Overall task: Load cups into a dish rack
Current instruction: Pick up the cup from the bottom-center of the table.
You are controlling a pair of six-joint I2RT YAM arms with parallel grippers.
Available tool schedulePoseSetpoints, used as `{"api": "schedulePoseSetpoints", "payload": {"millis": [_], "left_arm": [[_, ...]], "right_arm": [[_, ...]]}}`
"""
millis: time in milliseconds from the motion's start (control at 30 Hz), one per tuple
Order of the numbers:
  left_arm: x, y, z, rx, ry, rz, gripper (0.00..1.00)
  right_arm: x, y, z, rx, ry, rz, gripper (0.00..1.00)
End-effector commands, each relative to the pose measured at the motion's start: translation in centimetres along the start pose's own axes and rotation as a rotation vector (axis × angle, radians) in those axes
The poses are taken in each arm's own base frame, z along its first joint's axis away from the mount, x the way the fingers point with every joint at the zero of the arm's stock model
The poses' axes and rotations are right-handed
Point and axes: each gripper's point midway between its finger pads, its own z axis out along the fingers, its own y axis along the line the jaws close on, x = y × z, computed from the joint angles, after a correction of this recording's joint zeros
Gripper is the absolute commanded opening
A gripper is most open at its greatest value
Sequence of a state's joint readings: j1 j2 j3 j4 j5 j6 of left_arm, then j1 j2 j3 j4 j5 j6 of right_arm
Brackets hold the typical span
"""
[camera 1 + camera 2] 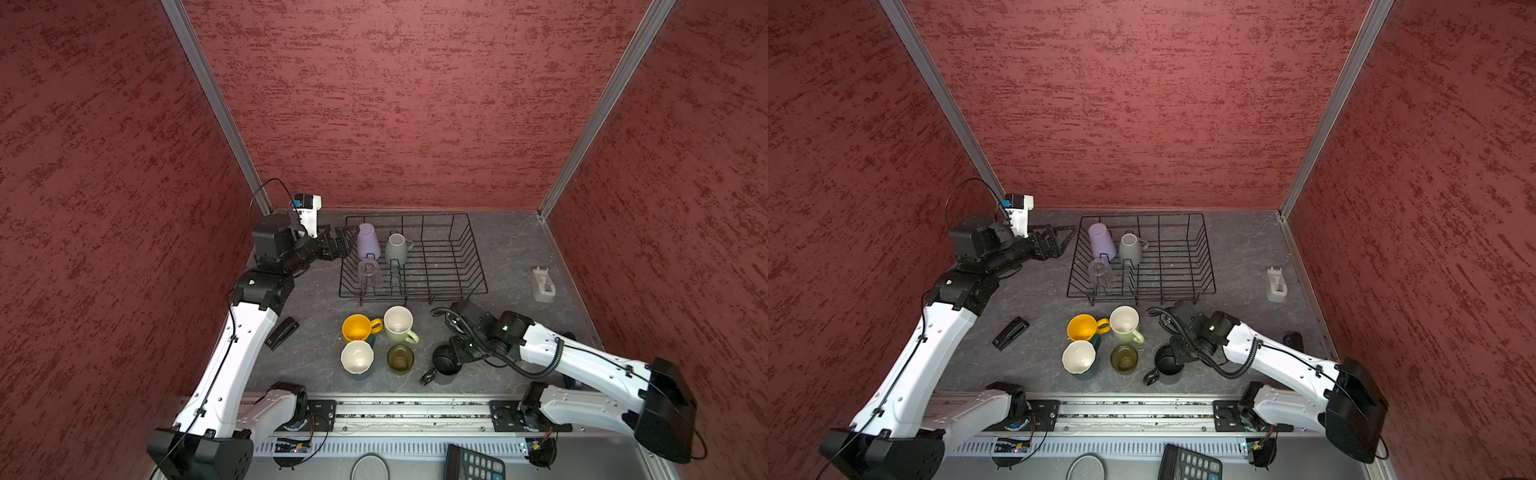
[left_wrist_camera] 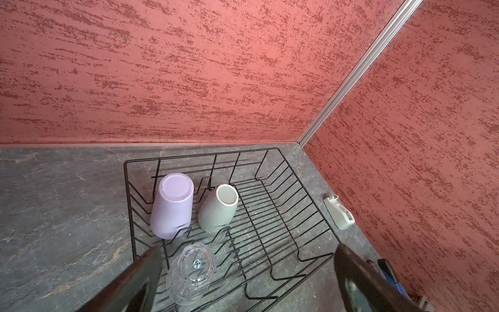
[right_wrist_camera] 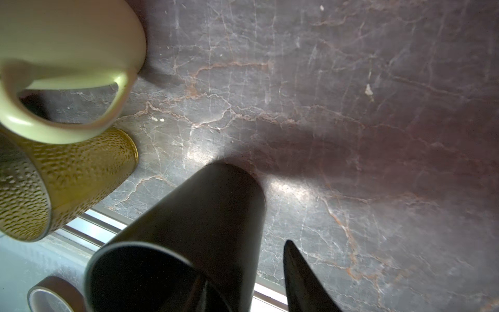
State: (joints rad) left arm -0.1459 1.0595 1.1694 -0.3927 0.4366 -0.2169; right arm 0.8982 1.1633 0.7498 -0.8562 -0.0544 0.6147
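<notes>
Table (image 1: 513, 253): left fingers (image 2: 135, 283) spread by dish rack (image 1: 415, 295); right fingers (image 3: 302, 283) apart astride black mug (image 1: 444, 370) wall

Dim, soft light; glare patches on table (image 3: 283, 186); close pale green mug (image 3: 67, 35) blurred; edges distorted.

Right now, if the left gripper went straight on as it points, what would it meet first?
Probably the back wall, beyond the dish rack and the upside-down lilac tumbler. The left gripper hangs high; it would clear the rim.
</notes>
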Motion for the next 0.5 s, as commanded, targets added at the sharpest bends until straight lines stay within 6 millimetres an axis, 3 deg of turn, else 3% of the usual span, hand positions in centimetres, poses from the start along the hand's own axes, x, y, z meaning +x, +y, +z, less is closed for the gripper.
{"api": "schedulePoseSetpoints", "payload": {"millis": [0,467], "left_arm": [[-0.2,-0.3,-0.7,0.005,-0.021,0.047,0.99],[0.2,0.0,-0.8,-0.011,-0.008,0.067,1.0]], "right_arm": [[-0.4,-0.3,0.8,0.034,-0.026,0.032,0.4],[-0.1,-2.0,1.1,0.131,-0.012,0.08,0.13]]}}
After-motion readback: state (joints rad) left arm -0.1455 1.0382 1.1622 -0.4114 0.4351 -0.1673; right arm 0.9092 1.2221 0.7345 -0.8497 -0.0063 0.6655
